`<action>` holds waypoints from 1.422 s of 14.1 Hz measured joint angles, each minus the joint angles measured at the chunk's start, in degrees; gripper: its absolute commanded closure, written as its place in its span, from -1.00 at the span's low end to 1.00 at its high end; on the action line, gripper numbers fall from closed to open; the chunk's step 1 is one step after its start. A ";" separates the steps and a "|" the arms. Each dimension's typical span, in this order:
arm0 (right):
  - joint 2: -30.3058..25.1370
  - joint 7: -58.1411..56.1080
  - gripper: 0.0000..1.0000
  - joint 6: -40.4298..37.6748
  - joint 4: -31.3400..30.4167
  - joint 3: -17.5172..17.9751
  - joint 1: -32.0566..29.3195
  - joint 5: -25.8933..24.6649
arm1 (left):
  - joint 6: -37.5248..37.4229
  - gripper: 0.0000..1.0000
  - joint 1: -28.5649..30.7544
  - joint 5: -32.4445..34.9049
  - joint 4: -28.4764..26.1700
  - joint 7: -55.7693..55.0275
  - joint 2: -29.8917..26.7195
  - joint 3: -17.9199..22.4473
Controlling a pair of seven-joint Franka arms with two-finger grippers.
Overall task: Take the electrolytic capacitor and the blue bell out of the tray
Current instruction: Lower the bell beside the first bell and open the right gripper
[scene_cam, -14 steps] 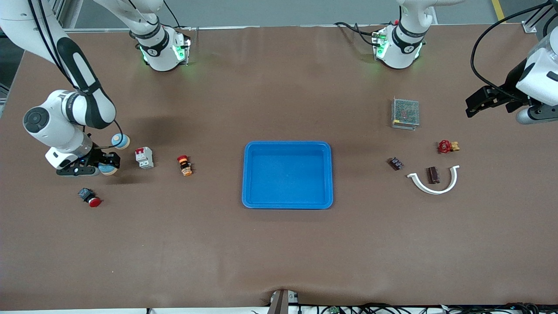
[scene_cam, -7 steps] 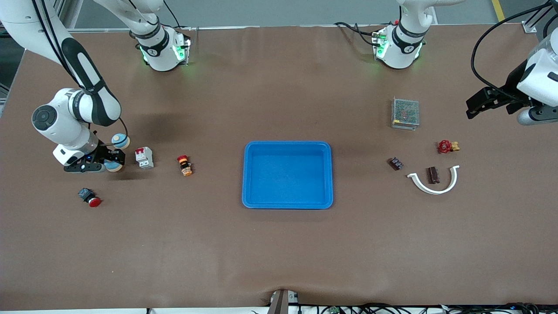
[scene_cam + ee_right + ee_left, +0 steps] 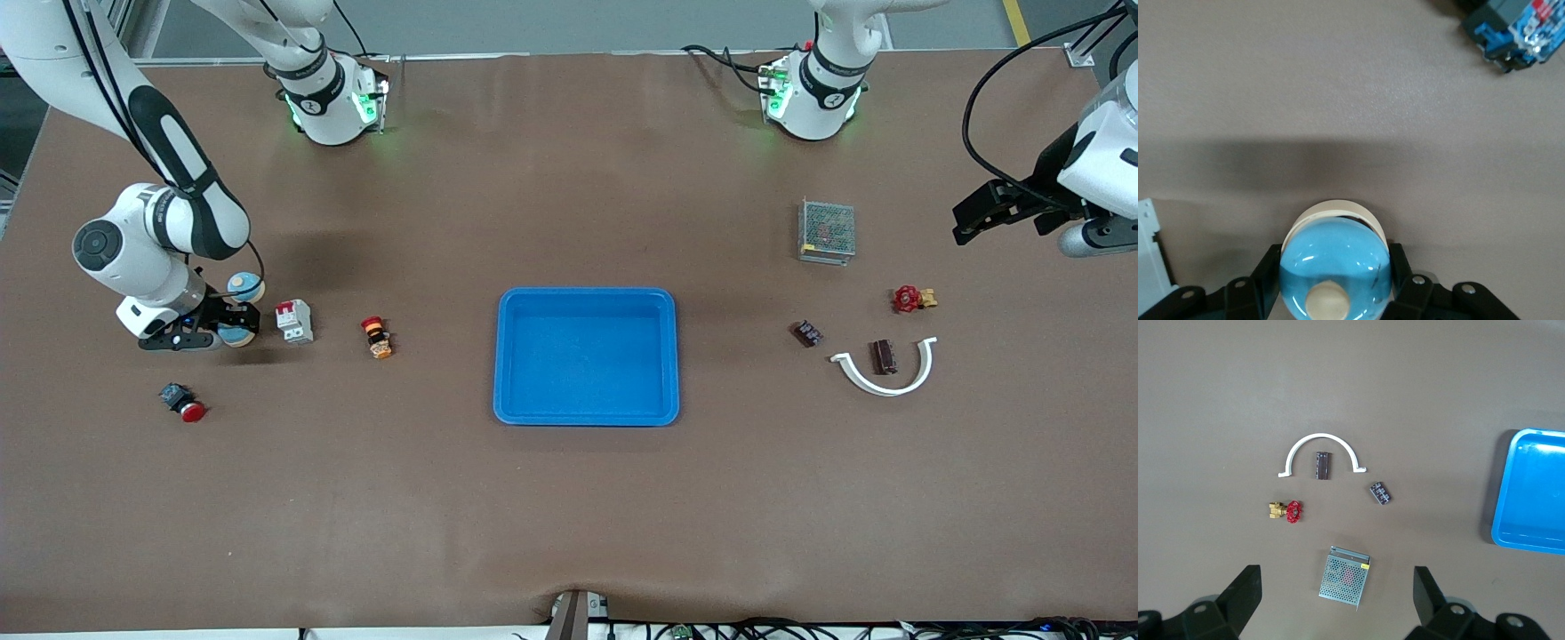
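Observation:
My right gripper (image 3: 233,334) is shut on the bell (image 3: 1336,273), a blue dome with a cream button and cream base. It holds it just above the table at the right arm's end, beside the white breaker (image 3: 294,321). The bell also shows in the front view (image 3: 236,334). The capacitor (image 3: 883,356), a dark brown cylinder, lies inside a white plastic arc (image 3: 885,380) at the left arm's end, also in the left wrist view (image 3: 1321,465). My left gripper (image 3: 1335,597) is open and empty, high over the table near the metal mesh box (image 3: 1345,578).
A blue tray (image 3: 507,356) sits mid-table. A second blue round thing (image 3: 244,286), an orange-red button (image 3: 377,337) and a red push button (image 3: 184,403) lie near the right gripper. A small black part (image 3: 807,333) and a red valve (image 3: 911,299) lie near the arc.
My right gripper has moved a little toward the breaker with the bell in it. The left arm has barely shifted.

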 measured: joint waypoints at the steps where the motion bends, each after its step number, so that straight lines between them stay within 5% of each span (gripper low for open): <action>1: 0.18 -0.16 1.00 0.02 0.01 0.01 -0.30 0.00 | 0.01 -1.00 0.00 0.00 0.00 0.00 0.00 0.00; 4: 0.18 -0.30 0.85 0.02 0.01 0.02 -0.38 0.00 | 0.02 -1.00 0.07 0.00 0.00 0.00 0.00 0.01; 5: 0.18 -0.30 -0.20 0.02 0.01 0.02 -0.39 0.00 | 0.02 -1.00 0.10 0.00 0.00 0.00 0.00 0.02; 6: 0.18 -0.30 -0.99 0.01 0.01 0.02 -0.40 0.00 | 0.03 -1.00 0.12 0.00 0.00 0.00 0.00 0.03; 14: 0.31 -0.15 -1.00 -0.93 0.11 0.16 -1.40 0.00 | 0.03 -1.00 0.17 0.00 -0.16 0.00 0.06 0.06; 20: -0.53 2.82 -1.00 -11.66 7.13 3.17 -1.34 0.00 | 0.03 -1.00 0.15 0.00 -0.19 0.00 0.07 0.05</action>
